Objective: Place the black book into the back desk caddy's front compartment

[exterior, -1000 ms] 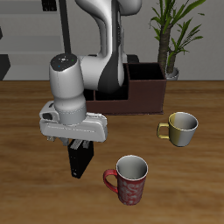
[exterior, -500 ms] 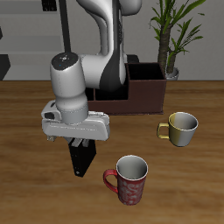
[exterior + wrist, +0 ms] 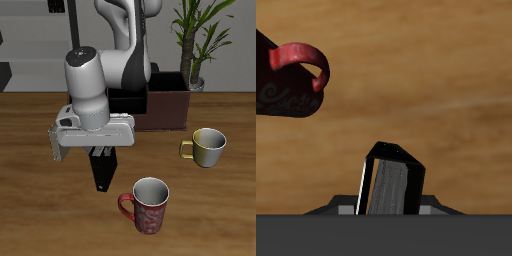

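My gripper (image 3: 101,153) is shut on the top of the black book (image 3: 104,171), which hangs upright below it, above the table and beside the red mug. In the wrist view the black book (image 3: 393,182) shows end-on between my fingers, its pages visible. The back desk caddy (image 3: 165,104), a dark reddish-brown box, stands farther back, partly hidden behind my arm. Its front compartment is not clearly visible.
A red patterned mug (image 3: 149,205) stands near the table's front edge, close to the book; it also shows in the wrist view (image 3: 291,75). A gold mug (image 3: 207,146) stands beside the caddy's end. A potted plant (image 3: 197,40) stands behind the caddy.
My gripper has lifted and carried the black book sideways toward the red mug and a little back toward the caddy. The mugs have not moved.
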Motion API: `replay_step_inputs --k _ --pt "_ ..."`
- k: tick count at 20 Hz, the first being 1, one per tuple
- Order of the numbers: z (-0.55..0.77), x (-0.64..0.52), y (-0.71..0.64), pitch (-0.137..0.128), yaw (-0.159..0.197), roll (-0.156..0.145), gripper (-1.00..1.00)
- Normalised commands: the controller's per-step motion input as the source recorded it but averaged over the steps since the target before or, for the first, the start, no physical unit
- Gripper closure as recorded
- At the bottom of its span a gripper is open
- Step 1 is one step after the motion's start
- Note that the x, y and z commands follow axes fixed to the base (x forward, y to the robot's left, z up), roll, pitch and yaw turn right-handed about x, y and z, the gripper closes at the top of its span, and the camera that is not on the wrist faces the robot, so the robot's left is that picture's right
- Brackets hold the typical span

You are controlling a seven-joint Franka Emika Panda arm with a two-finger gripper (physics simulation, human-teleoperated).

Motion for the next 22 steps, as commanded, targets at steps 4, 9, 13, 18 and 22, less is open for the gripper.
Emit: replay_step_inputs --k 4,9,13,18,22 --pt "0.54 -0.38 0.16 0.015 0.133 0.016 1.00" --pt "0.45 -0.41 0.19 0.002 0.183 0.017 1.00" --pt "0.35 -0.34 0.17 -0.032 0.134 0.012 1.00" --pt "0.31 -0.27 0.08 -0.015 0.088 0.004 1.00" --pt "0.33 -0.33 0.06 -0.020 0.144 -0.025 1.00"
